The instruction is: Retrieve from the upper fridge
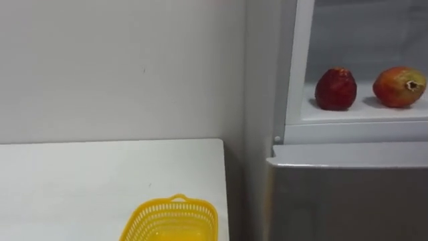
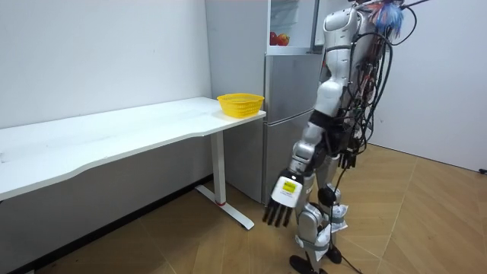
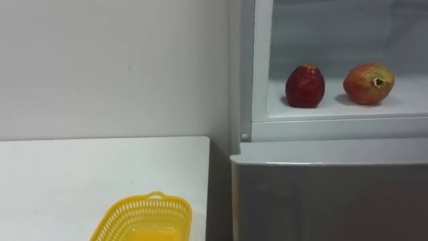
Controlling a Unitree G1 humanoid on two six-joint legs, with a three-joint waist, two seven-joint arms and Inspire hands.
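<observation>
The upper fridge compartment (image 1: 361,115) stands open at the right. On its white shelf lie a dark red fruit (image 1: 335,88) and, to its right, a red-orange pomegranate (image 1: 399,86); they also show as small red shapes (image 2: 278,38) in the room view. I stand facing the fridge (image 2: 293,114). My left hand (image 2: 284,199) hangs low beside my leg, far below the shelf, its fingers straight and holding nothing.
A yellow mesh basket (image 1: 174,217) sits near the right end of the white table (image 1: 80,181), just left of the fridge. The closed grey lower fridge door (image 1: 348,197) is below the shelf. A white wall runs behind the table. The floor is wood.
</observation>
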